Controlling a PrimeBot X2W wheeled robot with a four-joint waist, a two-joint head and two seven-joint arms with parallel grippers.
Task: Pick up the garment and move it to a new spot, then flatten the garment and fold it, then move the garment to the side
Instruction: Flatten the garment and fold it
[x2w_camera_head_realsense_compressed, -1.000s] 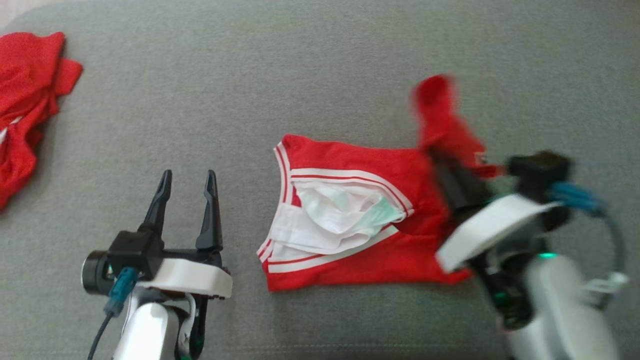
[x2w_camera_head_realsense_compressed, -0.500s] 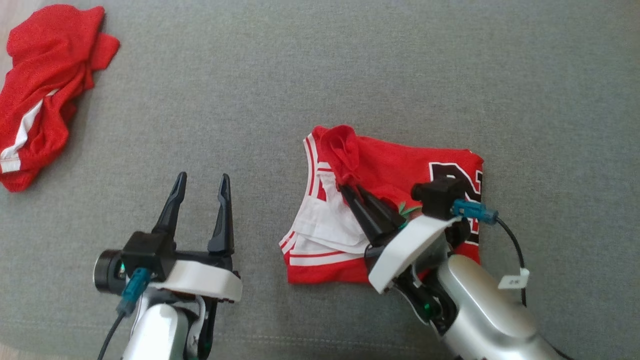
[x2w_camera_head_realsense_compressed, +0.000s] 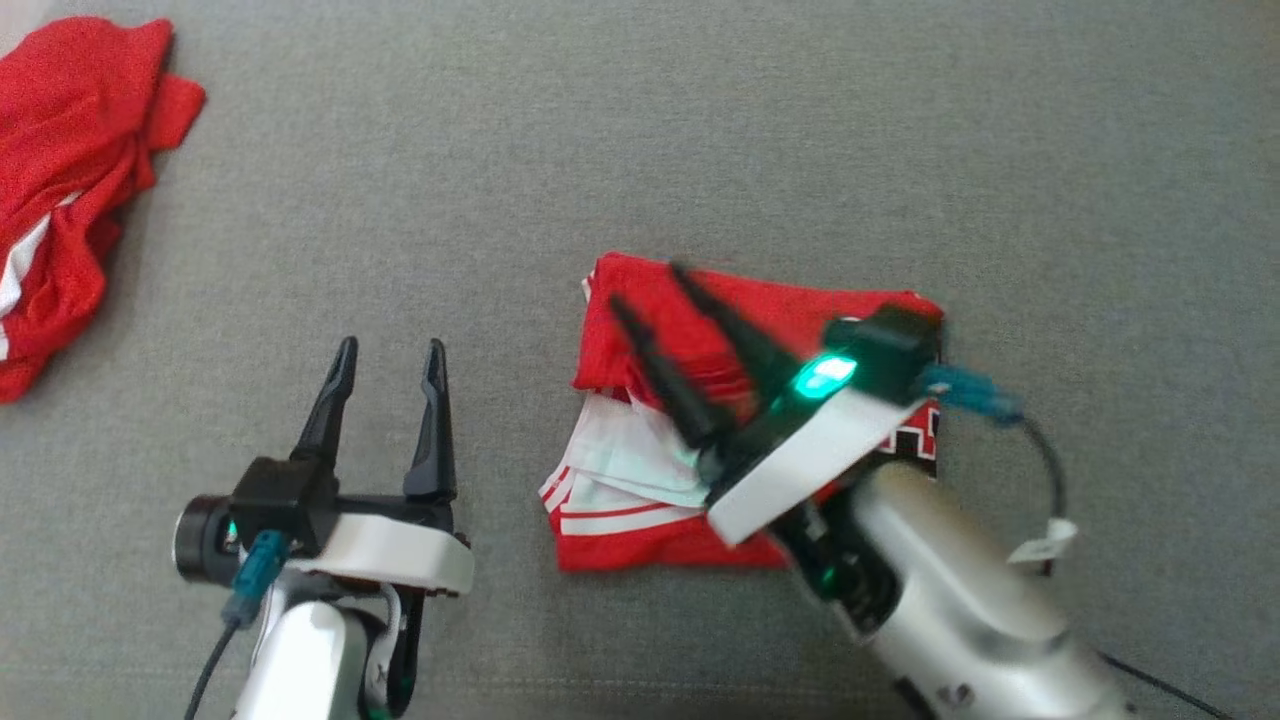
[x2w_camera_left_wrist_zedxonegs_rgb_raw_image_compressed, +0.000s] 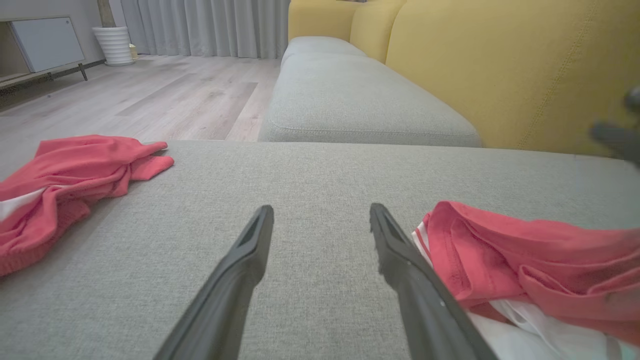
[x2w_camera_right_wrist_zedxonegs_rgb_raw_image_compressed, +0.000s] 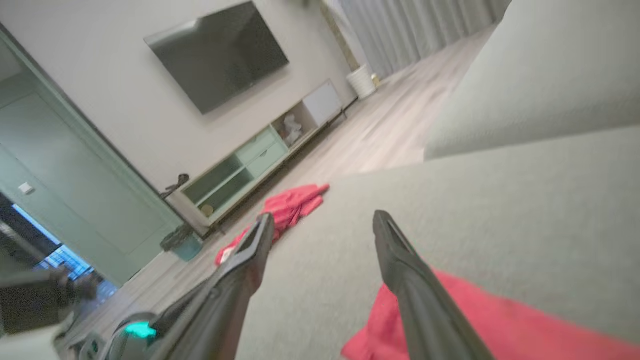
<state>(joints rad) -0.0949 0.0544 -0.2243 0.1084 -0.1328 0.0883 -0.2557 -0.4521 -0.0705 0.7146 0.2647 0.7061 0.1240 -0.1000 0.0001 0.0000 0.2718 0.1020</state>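
The garment (x2w_camera_head_realsense_compressed: 600, 350), a red jersey with white trim and a black number, lies folded over on the grey cushion (x2w_camera_head_realsense_compressed: 700, 120) right of centre. My right gripper (x2w_camera_head_realsense_compressed: 648, 285) hovers over its left half, open, with nothing between its fingers. In the right wrist view the right gripper (x2w_camera_right_wrist_zedxonegs_rgb_raw_image_compressed: 322, 215) stands wide apart above the red garment (x2w_camera_right_wrist_zedxonegs_rgb_raw_image_compressed: 500, 325). My left gripper (x2w_camera_head_realsense_compressed: 390, 343) rests open at the lower left, apart from the cloth. In the left wrist view the left gripper (x2w_camera_left_wrist_zedxonegs_rgb_raw_image_compressed: 321, 206) has the garment (x2w_camera_left_wrist_zedxonegs_rgb_raw_image_compressed: 525, 250) just to its right.
A second red garment (x2w_camera_head_realsense_compressed: 70, 150) lies crumpled at the cushion's far left, also seen as a red heap (x2w_camera_left_wrist_zedxonegs_rgb_raw_image_compressed: 65, 170) near the cushion's edge. A yellow backrest (x2w_camera_left_wrist_zedxonegs_rgb_raw_image_compressed: 500, 65) rises behind the seat. Wooden floor (x2w_camera_left_wrist_zedxonegs_rgb_raw_image_compressed: 150, 90) lies beyond the edge.
My right gripper carried the garment's right end over to the left, then opened and let it go. The flap now lies on the garment. The head camera has shifted; the left arm stays put.
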